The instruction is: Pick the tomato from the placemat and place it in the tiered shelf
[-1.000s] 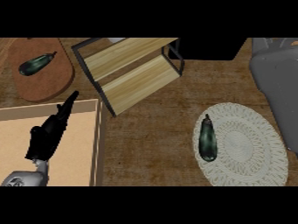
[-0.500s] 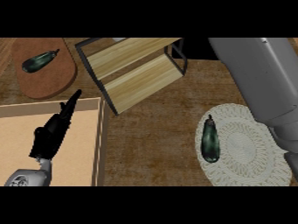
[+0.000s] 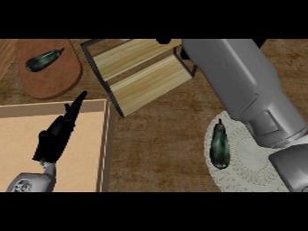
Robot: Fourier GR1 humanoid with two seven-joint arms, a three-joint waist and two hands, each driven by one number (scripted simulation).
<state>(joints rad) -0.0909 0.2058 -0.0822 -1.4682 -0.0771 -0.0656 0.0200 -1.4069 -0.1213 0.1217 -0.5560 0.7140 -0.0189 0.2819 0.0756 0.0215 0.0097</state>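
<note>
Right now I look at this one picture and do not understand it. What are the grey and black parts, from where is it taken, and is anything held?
The picture is taken from the robot's head, looking steeply down at a kitchen counter. The big grey shape at the right is the robot's right forearm. It stretches over the white round placemat toward the tiered shelf. The right hand is almost wholly past the top edge and only a dark tip shows, so I cannot tell whether it holds anything. The black left hand rests open, fingers straight, over a pale wooden tray and holds nothing. A long dark green vegetable lies on the placemat. A second green vegetable lies on a brown oval board.
</note>
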